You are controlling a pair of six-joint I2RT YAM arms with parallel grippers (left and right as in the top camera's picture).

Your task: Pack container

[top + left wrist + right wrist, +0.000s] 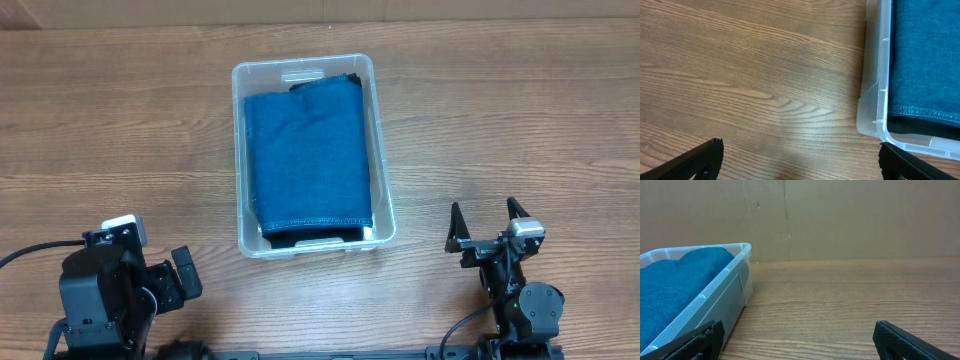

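The container [384, 180], a clear plastic bin, stands in the middle of the wooden table. A folded blue denim cloth [308, 157] fills it, with a dark cloth [312, 236] showing beneath at the near end. The bin's corner [875, 107] and the denim [927, 55] show in the left wrist view. The bin [725, 277] and denim [675, 285] also show in the right wrist view. My left gripper [180, 275] rests at the near left, open and empty [800, 157]. My right gripper [488, 225] rests at the near right, open and empty [797, 340].
The wooden table [500, 120] spreads to both sides of the bin. A brown cardboard wall [840, 215] stands behind the table's far edge.
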